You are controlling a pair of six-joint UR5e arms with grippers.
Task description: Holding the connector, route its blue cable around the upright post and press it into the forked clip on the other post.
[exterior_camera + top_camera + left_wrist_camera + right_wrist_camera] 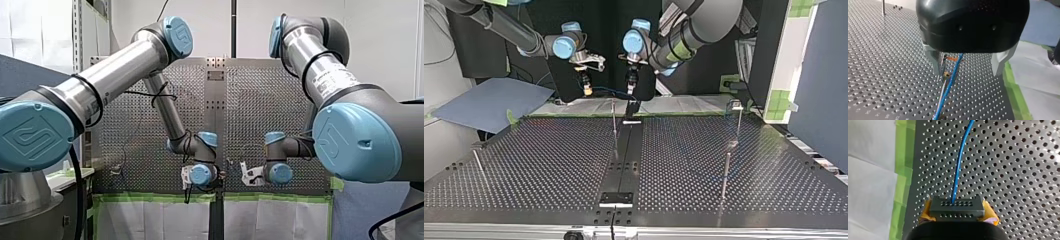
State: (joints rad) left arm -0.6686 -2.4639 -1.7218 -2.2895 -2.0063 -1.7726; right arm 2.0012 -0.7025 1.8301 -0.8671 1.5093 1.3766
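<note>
Right wrist view: noted connector point(956, 207) clamped in right jaws, yellow pads point(924, 216) pinching both its short ends, holed face turned fwd. Traced blue cable point(959, 162) out of that face, straight ahead of the jaws, then bowing gently over the perforated counter point(1010, 170). Could not tell whether touching counter.

Left wrist view: found left jaws wide, metal fingers point(939, 66) well apart, nothing pinched. Saw same cable passing btwn them, just beside one finger. Could not tell contact.

Top view: placed both jaws above far edge of counter, right jaws at view's left, left jaws approx at centre. Followed cable across the gap btwn them, approx parallel to that edge. Logged thin upright post point(614, 120) nearer the camera than that span and, sideways, btwn the two jaws. Logged forked clip point(735, 105) atop another post point(738, 127), well apart at view's right, beyond the left jaws.

Judged routing not yet begun: cable neither round the post nor in the clip.

Judged key relation: long axis of cable pointing from connector toward left jaws, i.e. toward clip side, w/ upright post on camera side of that line. Rated left arm nearer the clip, but connector w/ right arm. Expected right arm to have to carry connector past the post, prob. w/ slack kept low.
</note>
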